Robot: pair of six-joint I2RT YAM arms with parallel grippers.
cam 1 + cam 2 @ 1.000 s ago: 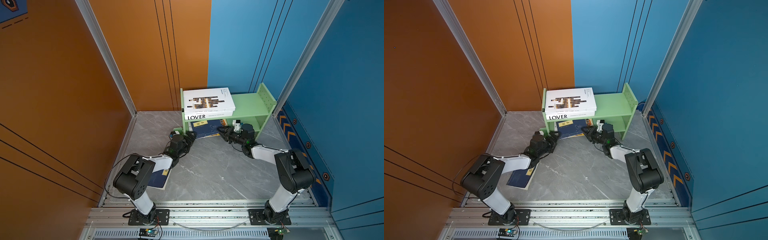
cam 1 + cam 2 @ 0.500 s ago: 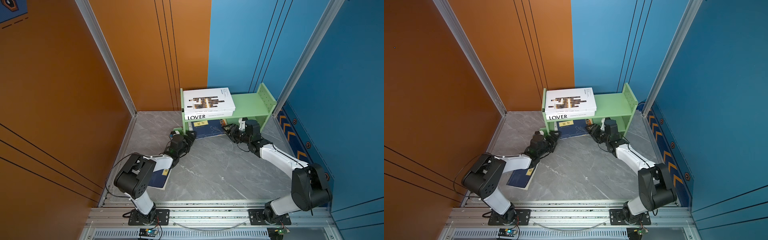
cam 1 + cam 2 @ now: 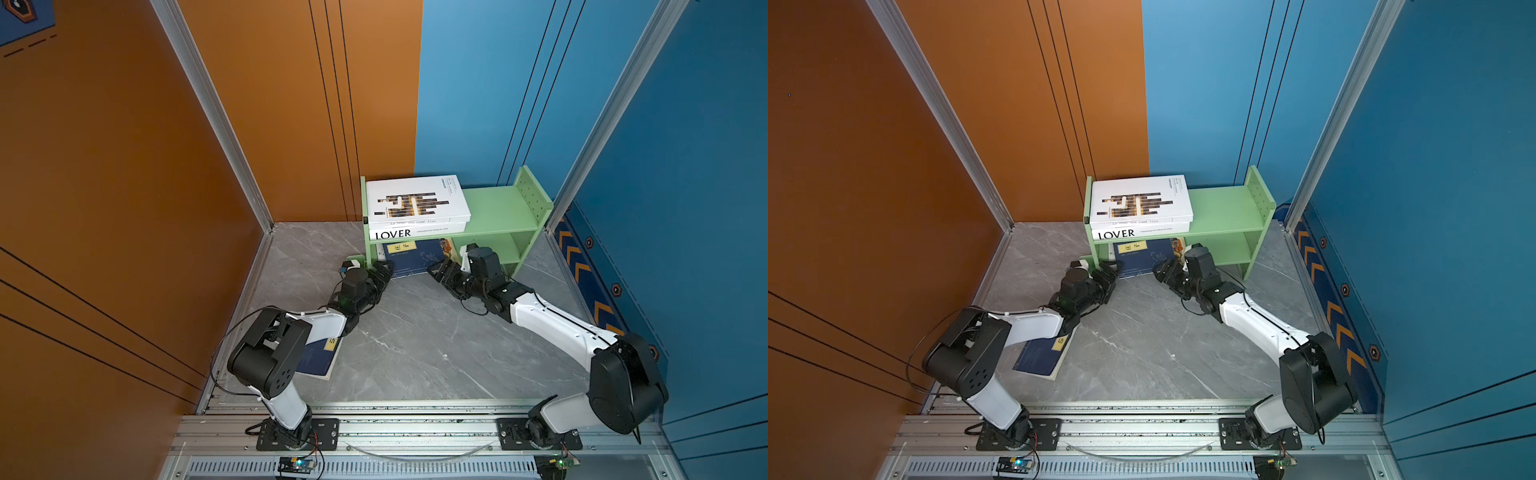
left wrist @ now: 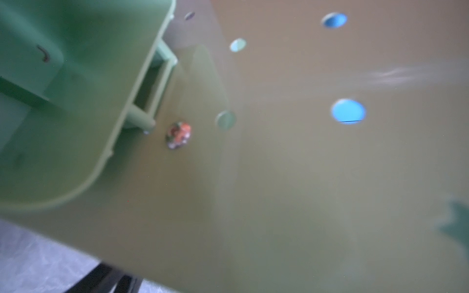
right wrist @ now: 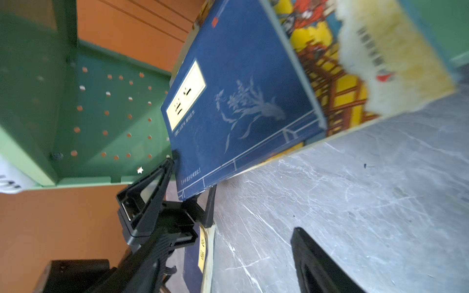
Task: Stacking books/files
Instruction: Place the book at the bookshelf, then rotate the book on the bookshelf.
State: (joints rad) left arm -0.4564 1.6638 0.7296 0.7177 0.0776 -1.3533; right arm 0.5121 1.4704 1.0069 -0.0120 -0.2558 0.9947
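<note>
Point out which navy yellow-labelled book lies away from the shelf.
The navy book flat on the floor under the left arm; the other navy book sits in the green shelf.

The grey marble surface [image 3: 415, 345] carries a green shelf [image 3: 498, 208] at its back edge; a navy yellow-labelled book [image 3: 318, 361] lies flat near its front-left corner; the thick white "LOVER" book [image 3: 415, 232] rests on the shelf's top board, left end; the yellow picture book [image 5: 342, 83] lies lowest in the compartment beneath.

Green shelf [image 3: 494, 208], white book with brown-black bars [image 3: 415, 201], navy yellow-labelled book [image 3: 415, 255], grey marbled floor [image 3: 415, 340].
</note>
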